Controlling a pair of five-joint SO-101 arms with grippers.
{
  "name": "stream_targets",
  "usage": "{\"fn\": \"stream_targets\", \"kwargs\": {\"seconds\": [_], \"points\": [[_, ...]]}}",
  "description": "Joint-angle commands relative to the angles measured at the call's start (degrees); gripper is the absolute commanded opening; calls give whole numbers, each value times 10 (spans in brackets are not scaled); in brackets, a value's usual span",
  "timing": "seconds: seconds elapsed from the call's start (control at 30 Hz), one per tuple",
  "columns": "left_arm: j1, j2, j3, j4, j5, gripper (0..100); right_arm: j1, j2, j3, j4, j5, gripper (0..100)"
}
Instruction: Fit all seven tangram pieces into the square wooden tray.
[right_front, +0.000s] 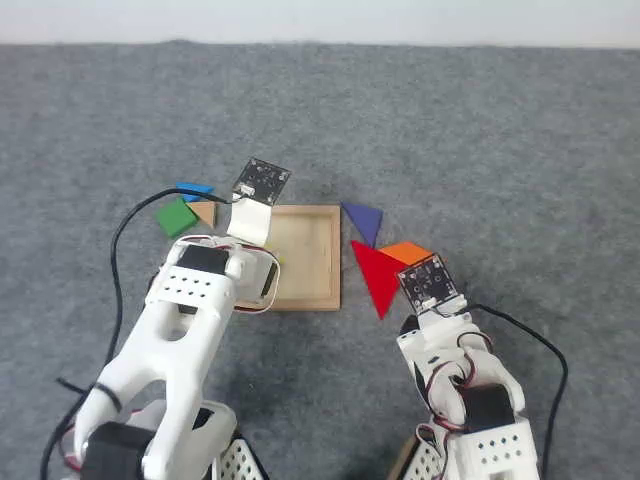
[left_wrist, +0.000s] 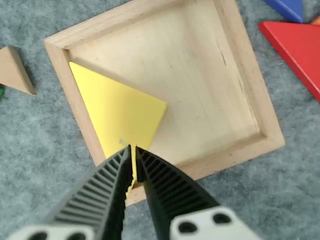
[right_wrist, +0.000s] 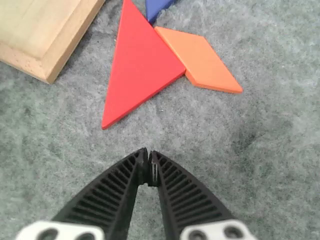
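I had the left end effector (left_wrist: 132, 150) closed above the yellow triangle (left_wrist: 120, 110), that piece inside the wooden tray (left_wrist: 251, 75) against one wall, right end effector (right_wrist: 149, 155) closed near the red triangle (right_wrist: 137, 65)

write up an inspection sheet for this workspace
surface: grey mat covering the table
job's things: wooden tray holds the yellow triangle; red triangle, orange parallelogram and dark blue triangle lie on one side; green square, blue piece and tan triangle on the other
clutter: nothing seen
grippers: left gripper shut above the yellow triangle's corner; right gripper shut above bare mat
cables: black cable loops beside the left arm; second cable beside the right arm
surroundings: pale strip beyond the mat
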Motion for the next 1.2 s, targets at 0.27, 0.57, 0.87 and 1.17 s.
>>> {"fn": "stream_targets", "kwargs": {"seconds": [0.27, 0.57, 0.87, 1.17], "points": [[2, 280, -194, 98, -13, 12, 9, 7, 11, 1, 7, 13], [2, 238, -187, 81, -12, 12, 9, 7, 11, 1, 7, 13], [-36, 5, -39, 6, 40, 12, 29, 7, 2, 12, 5, 13], [-180, -98, -22, 0, -12, 12, 71, 14, -25, -29, 53, 9]]}}
